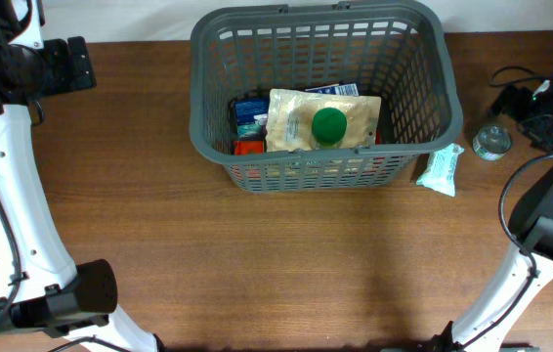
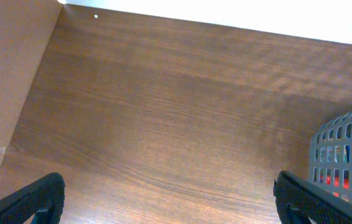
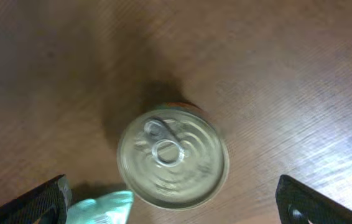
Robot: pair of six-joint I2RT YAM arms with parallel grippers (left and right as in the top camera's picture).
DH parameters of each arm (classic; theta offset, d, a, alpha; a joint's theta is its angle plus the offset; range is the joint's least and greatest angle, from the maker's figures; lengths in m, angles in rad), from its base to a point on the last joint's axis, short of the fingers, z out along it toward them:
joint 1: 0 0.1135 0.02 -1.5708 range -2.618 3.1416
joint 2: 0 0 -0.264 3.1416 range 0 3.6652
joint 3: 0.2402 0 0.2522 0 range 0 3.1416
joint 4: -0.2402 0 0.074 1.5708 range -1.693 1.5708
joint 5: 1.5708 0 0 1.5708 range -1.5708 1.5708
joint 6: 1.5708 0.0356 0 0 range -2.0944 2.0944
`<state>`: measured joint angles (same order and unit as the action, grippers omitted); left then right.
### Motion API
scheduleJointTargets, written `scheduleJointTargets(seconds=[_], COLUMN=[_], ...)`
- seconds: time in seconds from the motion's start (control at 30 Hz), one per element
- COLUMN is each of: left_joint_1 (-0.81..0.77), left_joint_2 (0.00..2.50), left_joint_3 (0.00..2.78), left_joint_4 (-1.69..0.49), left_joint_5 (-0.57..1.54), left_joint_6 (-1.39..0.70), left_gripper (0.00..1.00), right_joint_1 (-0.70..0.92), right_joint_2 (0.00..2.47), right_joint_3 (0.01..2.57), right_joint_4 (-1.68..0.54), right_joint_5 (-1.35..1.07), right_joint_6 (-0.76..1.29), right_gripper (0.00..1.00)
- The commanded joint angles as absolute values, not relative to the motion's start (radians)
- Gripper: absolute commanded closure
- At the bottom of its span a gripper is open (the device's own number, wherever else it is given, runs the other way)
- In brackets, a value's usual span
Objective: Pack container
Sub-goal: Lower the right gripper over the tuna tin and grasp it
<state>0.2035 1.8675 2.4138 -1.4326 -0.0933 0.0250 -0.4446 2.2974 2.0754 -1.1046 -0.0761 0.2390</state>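
Note:
The dark grey slotted basket point(image 1: 213, 98) stands at the back middle of the table. It holds a beige pouch with a green cap point(image 1: 328, 123) and blue and red packs. Its corner shows in the left wrist view point(image 2: 344, 155). A metal can with a ring-pull lid point(image 1: 492, 143) stands upright right of the basket, below my right gripper point(image 1: 540, 106), which is open and above it. The can is near the middle of the right wrist view point(image 3: 173, 155). A pale green packet point(image 1: 442, 168) lies beside the basket and shows in the right wrist view point(image 3: 101, 208). My left gripper point(image 2: 166, 199) is open over bare wood at the far left.
The wooden table top point(image 1: 276, 264) runs out to a white wall at the back. A black cable point(image 1: 513, 74) lies near the right arm. A brown board point(image 2: 8, 93) stands at the table's left edge.

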Motion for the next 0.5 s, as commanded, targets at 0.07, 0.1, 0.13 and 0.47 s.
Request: scheduleJointTargets(seconds=[0.07, 0.1, 0.13, 0.47], left_joint_1=[0.206, 0.206, 0.205, 0.206], left_joint_2=[1.87, 1.87, 1.87, 1.87], left_joint_3=[2.41, 2.41, 2.41, 2.41], left_joint_4=[-1.433, -1.433, -1.433, -1.434], left_joint_5=[-0.083, -0.083, -0.083, -0.083], left_joint_6=[0.011, 0.011, 0.011, 0.011], left_gripper=[0.01, 0.01, 0.01, 0.01], right_joint_1=[-0.403, -0.4, -0.399, -0.406], right_joint_2=[2.331, 2.342, 2.349, 2.392], right_joint_3=[2.075, 2.075, 2.075, 2.075], right_joint_4=[-1.083, -1.084, -1.086, -1.092], right_joint_5=[-0.083, -0.07, -0.062, -0.045], right_joint_6=[0.246, 0.252, 0.253, 0.253], right_gripper=[0.01, 0.01, 0.01, 0.02])
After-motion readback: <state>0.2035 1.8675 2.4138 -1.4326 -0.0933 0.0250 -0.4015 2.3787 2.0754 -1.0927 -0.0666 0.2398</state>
